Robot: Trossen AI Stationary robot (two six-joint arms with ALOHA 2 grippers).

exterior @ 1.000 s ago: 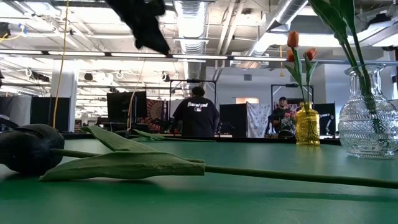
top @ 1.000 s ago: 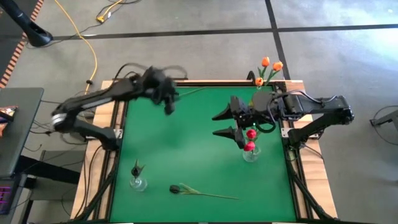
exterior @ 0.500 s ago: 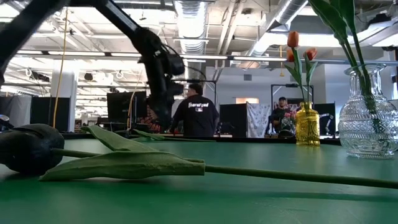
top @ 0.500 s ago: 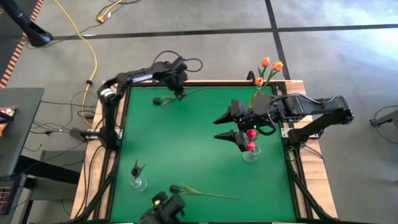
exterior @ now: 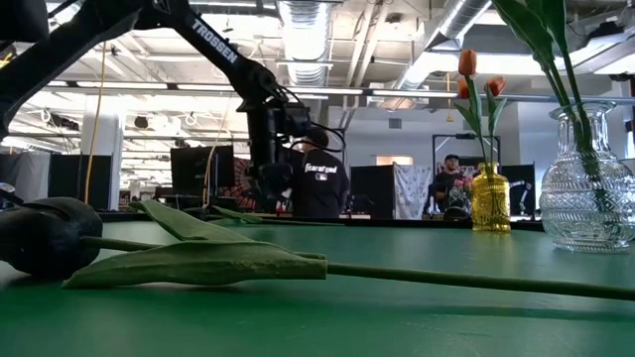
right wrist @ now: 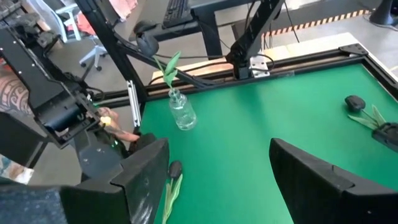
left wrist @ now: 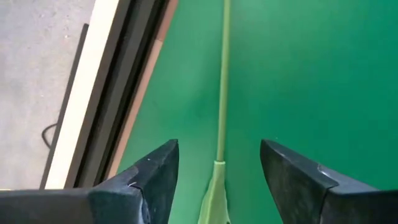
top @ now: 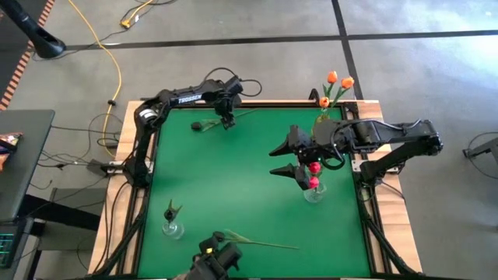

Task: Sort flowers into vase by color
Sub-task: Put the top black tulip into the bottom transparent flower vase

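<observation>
A dark-headed tulip (top: 204, 124) lies flat by the table's far edge, its stem (left wrist: 221, 112) running along the edge. My left gripper (top: 226, 120) is low over it, open, a finger on either side of the stem (left wrist: 217, 146); I see no touch. My right gripper (top: 271, 158) hangs open over the table's right half, beside a clear vase (top: 313, 193) holding red tulips (top: 313, 167). Another dark tulip (top: 257, 242) lies along the near edge, head (exterior: 45, 236) leftward. Orange tulips (top: 336, 81) stand in a yellow vase (exterior: 490, 198) at the far right.
A small clear vase (top: 173, 227) with a dark tulip stands near the near left corner, also in the right wrist view (right wrist: 183, 115). The low camera (top: 218, 259) sits at the near edge. A raised frame (top: 144, 155) borders the green mat. People stand in the room beyond (exterior: 316, 183).
My left arm has swung from above the table's left half out toward the far edge and come down over the tulip lying there, its fingers now astride the stem. The tulip has stayed where it lay.
</observation>
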